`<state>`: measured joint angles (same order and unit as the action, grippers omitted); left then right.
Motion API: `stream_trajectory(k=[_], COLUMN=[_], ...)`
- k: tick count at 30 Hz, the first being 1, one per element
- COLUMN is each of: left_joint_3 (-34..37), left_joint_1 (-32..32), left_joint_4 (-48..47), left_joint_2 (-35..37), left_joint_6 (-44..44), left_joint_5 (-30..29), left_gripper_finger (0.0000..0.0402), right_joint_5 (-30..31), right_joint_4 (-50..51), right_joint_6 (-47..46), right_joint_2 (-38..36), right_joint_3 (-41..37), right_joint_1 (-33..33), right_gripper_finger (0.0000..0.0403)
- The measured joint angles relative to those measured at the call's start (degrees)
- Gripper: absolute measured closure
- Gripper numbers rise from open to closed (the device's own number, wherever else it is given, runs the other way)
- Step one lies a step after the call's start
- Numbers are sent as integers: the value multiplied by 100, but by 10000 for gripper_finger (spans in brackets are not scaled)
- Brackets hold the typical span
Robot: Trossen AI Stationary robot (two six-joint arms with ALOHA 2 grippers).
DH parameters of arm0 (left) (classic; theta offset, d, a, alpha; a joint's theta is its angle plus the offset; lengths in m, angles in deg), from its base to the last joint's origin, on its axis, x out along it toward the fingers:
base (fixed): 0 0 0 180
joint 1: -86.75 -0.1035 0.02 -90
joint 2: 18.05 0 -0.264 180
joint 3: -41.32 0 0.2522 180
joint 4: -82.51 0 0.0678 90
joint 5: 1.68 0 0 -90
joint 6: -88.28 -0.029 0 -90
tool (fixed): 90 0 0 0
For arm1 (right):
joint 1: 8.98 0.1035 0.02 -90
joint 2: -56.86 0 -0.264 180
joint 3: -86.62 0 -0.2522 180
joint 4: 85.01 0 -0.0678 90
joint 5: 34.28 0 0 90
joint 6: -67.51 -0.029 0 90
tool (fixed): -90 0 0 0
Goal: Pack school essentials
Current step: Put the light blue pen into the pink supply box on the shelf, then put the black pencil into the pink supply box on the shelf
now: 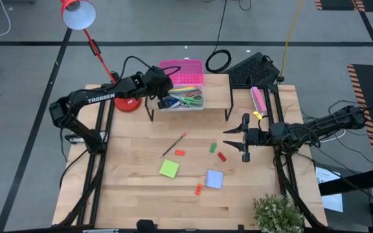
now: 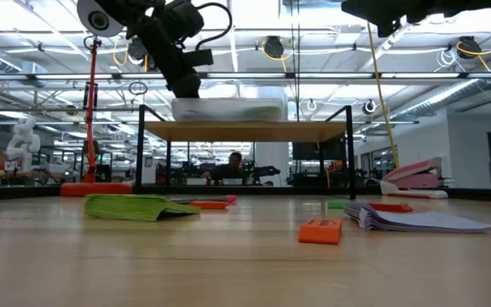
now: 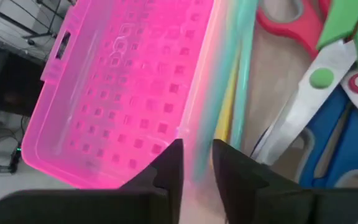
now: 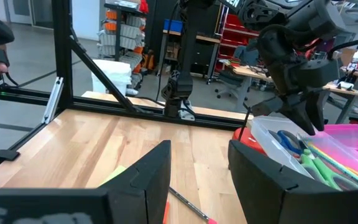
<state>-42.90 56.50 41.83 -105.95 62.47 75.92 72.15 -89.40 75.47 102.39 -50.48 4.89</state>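
On a raised shelf [image 1: 219,90] at the table's far side stands a clear box [image 1: 188,100] with its pink lid [image 1: 181,71] folded back. Red, green and blue scissors [image 3: 328,81] and teal and yellow pencils lie in it. My left gripper [image 1: 166,97] hangs over the box's left end, part open at a teal pencil [image 3: 229,56]. A pencil [image 1: 173,145], red erasers [image 1: 222,156], a green eraser [image 1: 213,147], a green pad [image 1: 169,169] and a lavender pad [image 1: 214,179] lie flat on the table. My right gripper [image 1: 243,137] hovers open to their right. My left gripper holds its two fingertips apart at the teal pencil [image 3: 199,152]. The fingers point down from above and lie across the pencil. The pencil runs on over the box, next to the pink lid's edge. Whether its far end rests in the box does not show.
A pink oblong object lies on the table just right of the shelf. A red lamp's base [image 1: 127,102] stands left of the shelf, a black keyboard [image 1: 251,70] behind it, and a small plant [image 1: 277,213] at the near right corner.
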Motion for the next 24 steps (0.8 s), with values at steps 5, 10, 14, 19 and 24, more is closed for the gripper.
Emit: stream_trajectory(k=[5, 10, 14, 19, 24], left_joint_3=[0, 0, 0, 0, 7], left_joint_1=[21, 171, 449, 1025, 2118], left_joint_4=[-1, 8, 1, -286, -1192], left_joint_2=[0, 229, 638, 1260, 1447], left_joint_6=[23, 188, 398, 1275, 2356], left_joint_5=[-18, -275, -300, -333, -582], left_gripper_finger=[272, 266, 266, 266, 266], right_joint_5=[-1, -4, -4, -1, 2], right_joint_4=[0, 90, 362, 689, 733], right_joint_6=[4, -119, -281, -409, -396], right_joint_2=[1, 0, 19, 176, 411], right_joint_3=[0, 0, 0, 0, 0], right_joint_1=[0, 0, 0, 0, -4], right_gripper_finger=[250, 250, 250, 250, 250])
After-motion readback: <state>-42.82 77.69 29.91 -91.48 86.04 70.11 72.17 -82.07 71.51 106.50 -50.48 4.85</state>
